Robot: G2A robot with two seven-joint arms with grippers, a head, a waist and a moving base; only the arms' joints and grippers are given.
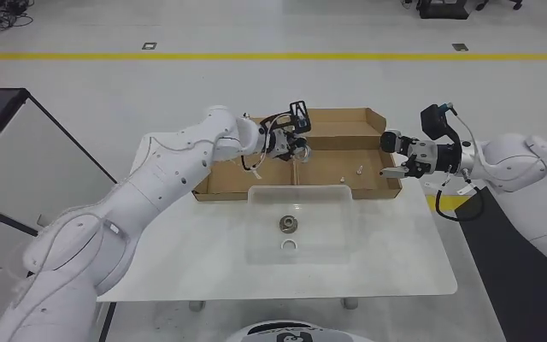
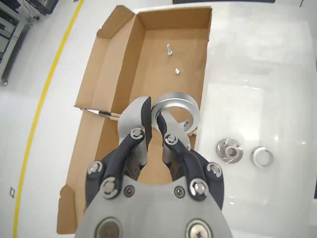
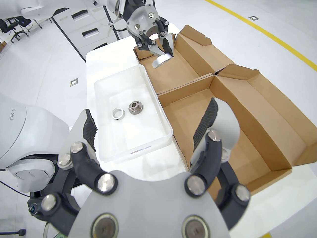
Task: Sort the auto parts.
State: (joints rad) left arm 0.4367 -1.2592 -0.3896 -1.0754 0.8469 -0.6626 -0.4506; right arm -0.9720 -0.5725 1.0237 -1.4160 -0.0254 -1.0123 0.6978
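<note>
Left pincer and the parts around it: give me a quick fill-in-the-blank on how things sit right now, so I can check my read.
1. The left pincer is shut on the large metal ring, one finger ___ the ring and one outside.
2. The clear tray holds ___ parts, a flanged hub and a small ring.
3. Two bolts lie in the ___ box.
4. The right pincer is ___.
Missing words: inside; two; cardboard; open.
</note>
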